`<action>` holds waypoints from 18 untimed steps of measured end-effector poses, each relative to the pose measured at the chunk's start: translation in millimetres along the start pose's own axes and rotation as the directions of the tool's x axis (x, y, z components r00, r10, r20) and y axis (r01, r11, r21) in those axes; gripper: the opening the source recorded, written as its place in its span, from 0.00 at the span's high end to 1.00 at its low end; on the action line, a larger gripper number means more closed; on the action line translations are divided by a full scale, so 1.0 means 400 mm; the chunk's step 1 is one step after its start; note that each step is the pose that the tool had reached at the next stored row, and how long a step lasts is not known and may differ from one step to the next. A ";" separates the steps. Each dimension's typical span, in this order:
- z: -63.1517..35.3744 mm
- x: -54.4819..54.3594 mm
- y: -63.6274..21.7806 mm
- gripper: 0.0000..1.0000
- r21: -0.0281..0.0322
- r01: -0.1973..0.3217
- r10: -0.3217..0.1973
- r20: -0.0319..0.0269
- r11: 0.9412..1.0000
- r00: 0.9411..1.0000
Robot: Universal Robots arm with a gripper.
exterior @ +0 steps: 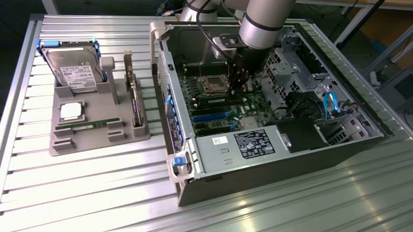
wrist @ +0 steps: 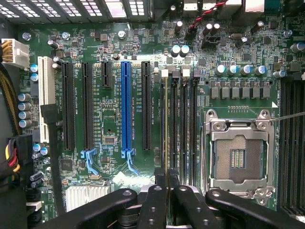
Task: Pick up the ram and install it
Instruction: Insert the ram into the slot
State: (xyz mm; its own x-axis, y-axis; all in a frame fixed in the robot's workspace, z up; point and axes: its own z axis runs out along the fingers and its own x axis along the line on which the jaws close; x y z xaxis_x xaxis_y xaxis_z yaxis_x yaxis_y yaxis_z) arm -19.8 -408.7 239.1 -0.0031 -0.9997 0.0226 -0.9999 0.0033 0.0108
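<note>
One pincer clamps the ram edge-on, wrist view; exterior adds a tray.

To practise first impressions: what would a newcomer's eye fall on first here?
The open black and silver computer case on the slatted metal table, with the grey robot arm reaching into it. Its black gripper, fingers together, hangs over the green motherboard near the empty silver processor socket. On the exterior view's left, a grey tray holds a silver hard drive.
</note>
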 end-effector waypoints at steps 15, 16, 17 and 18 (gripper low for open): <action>0.012 0.000 0.000 0.88 0.000 0.000 0.000 0.000 1.000 1.000; 0.012 0.000 0.000 0.88 0.000 0.000 0.000 0.000 1.000 1.000; 0.013 0.000 0.000 0.88 0.000 0.000 0.000 0.000 1.000 1.000; 0.014 0.000 0.000 0.88 0.000 0.000 0.000 0.000 1.000 1.000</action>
State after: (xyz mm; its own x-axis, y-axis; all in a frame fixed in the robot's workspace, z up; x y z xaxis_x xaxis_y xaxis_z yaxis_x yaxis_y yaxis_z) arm -19.8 -408.7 233.5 -0.0031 -0.9997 0.0226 -0.9999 0.0034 0.0110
